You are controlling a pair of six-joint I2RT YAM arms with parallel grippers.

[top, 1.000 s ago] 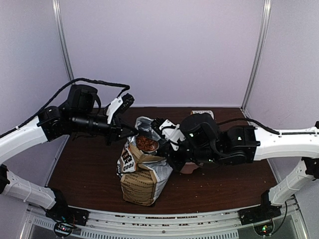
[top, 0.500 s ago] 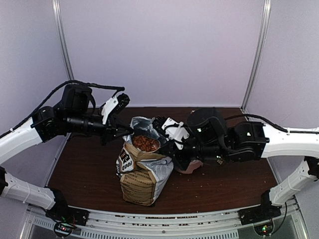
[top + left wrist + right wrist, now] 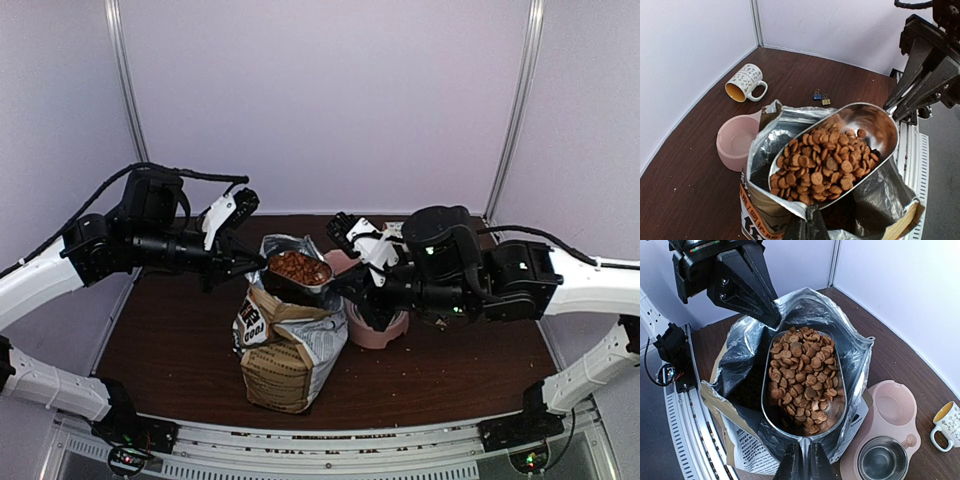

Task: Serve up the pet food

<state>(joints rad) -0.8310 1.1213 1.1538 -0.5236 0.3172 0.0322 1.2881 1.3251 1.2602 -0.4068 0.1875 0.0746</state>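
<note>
The pet food (image 3: 802, 371) fills a metal scoop (image 3: 835, 412) held level over the open mouth of the kraft and silver bag (image 3: 285, 345). My right gripper (image 3: 801, 460) is shut on the scoop's handle; in the top view it (image 3: 345, 283) is just right of the bag. My left gripper (image 3: 810, 224) is shut on the bag's near rim and holds it open; it shows in the top view (image 3: 255, 262) at the bag's left. The kibble also shows in the left wrist view (image 3: 825, 160) and the top view (image 3: 298, 267). The pink double bowl (image 3: 900, 427) stands right of the bag, with a steel insert (image 3: 882, 460).
A patterned mug (image 3: 744, 82) lies on its side toward the back of the table. Two binder clips (image 3: 821, 97) lie near it. The pink bowl (image 3: 380, 330) touches the bag's right side. Crumbs are scattered on the brown table (image 3: 180, 340). White walls close in the back and sides.
My right gripper has lifted the scoop, full of kibble, a little way up at the bag's open mouth. My left gripper keeps its hold on the rim.
</note>
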